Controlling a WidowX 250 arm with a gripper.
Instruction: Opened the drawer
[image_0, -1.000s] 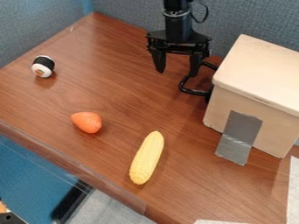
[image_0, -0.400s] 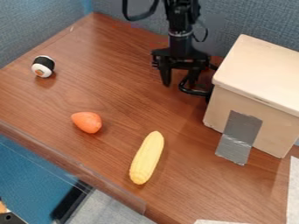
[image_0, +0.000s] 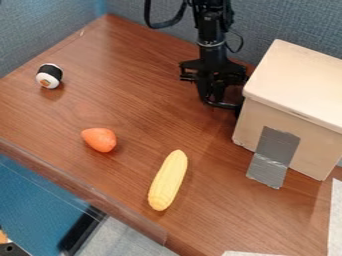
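Pincer (image_0: 212, 100) at dark handle (image_0: 228, 106) beside pale drawer box (image_0: 297, 85) on worktop (image_0: 127, 107); mostly closed. Shallow or off-centre grip could slip under pull; skewed tug might drag or twist whole box.

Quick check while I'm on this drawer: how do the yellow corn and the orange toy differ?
The corn is pale yellow, while the orange toy is a strong orange. The corn is the longer and slimmer of the two; the orange toy is short and stubby. The corn has a finely bumpy surface, while the orange toy looks smoother. Both lie on the brown tabletop, apart from each other.
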